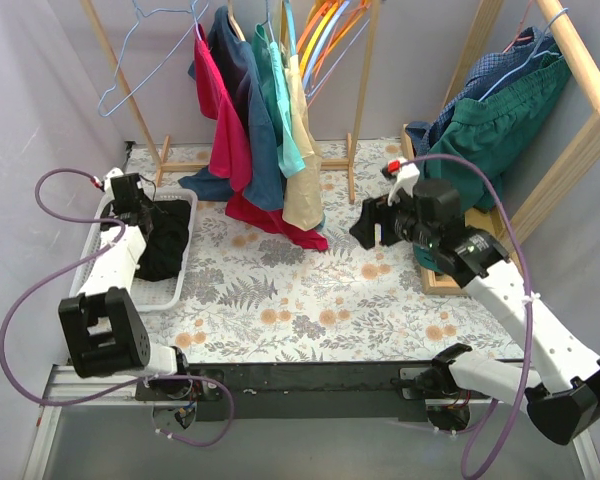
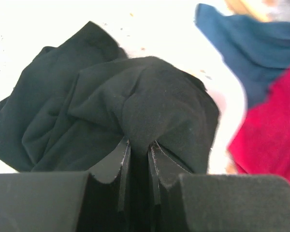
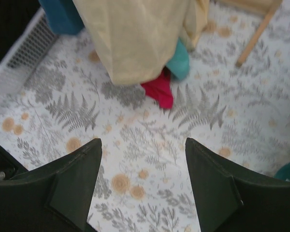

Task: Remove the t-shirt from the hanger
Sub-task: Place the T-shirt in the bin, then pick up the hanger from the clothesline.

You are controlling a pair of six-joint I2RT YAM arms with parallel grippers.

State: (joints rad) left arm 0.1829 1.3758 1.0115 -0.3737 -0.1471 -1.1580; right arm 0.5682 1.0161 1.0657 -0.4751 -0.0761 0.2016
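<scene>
A black t-shirt (image 1: 166,236) lies bunched in the white basket (image 1: 170,292) at the left. My left gripper (image 1: 143,214) is shut on a fold of the black t-shirt (image 2: 135,101) over the basket. Several t-shirts hang on hangers from the wooden rack: red (image 1: 225,135), navy (image 1: 255,120), teal (image 1: 278,100) and cream (image 1: 302,170). My right gripper (image 1: 365,228) is open and empty above the floral cloth, right of the hanging shirts. In the right wrist view the cream shirt (image 3: 135,38) and a red hem (image 3: 159,92) hang ahead of the open gripper (image 3: 142,159).
An empty light-blue wire hanger (image 1: 145,60) hangs at the rack's left. Orange and yellow hangers (image 1: 330,30) hang at its right. A second wooden rack (image 1: 580,110) at the right holds green and blue garments (image 1: 490,120). The floral tablecloth (image 1: 310,300) covers the table.
</scene>
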